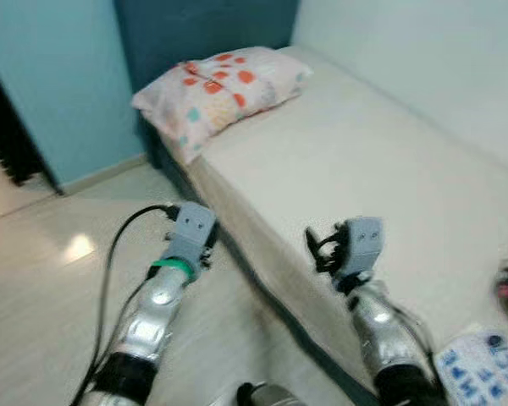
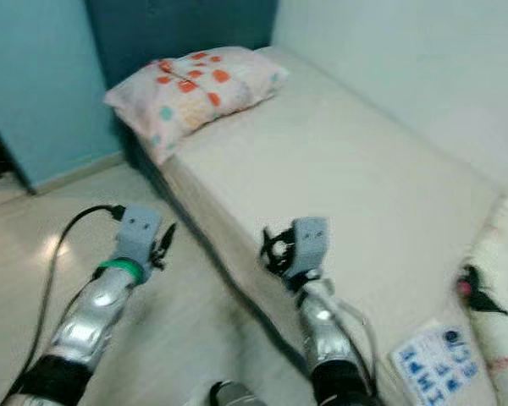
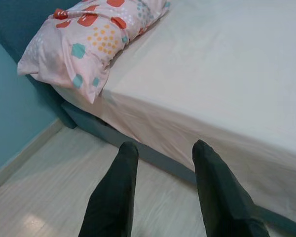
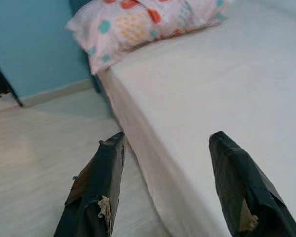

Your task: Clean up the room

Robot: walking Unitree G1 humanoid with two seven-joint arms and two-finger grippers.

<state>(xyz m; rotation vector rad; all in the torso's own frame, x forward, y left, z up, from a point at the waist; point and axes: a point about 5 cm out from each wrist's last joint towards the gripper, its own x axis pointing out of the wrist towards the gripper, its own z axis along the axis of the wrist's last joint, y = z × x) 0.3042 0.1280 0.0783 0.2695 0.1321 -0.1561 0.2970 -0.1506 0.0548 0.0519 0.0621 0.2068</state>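
The pink pillow with orange and teal spots (image 1: 224, 89) lay at the head of the white-sheeted bed (image 1: 364, 178). Both the left gripper (image 3: 163, 163) and right gripper (image 4: 170, 158) hung spread, empty. Probably soft and light, it would best be pinched at a corner.

You see two silver forearms with black elbow cuffs and grey wrist blocks; the left arm (image 1: 157, 309) wears a green band and a black cable; each tool (image 3: 163, 190) has long black fingers.
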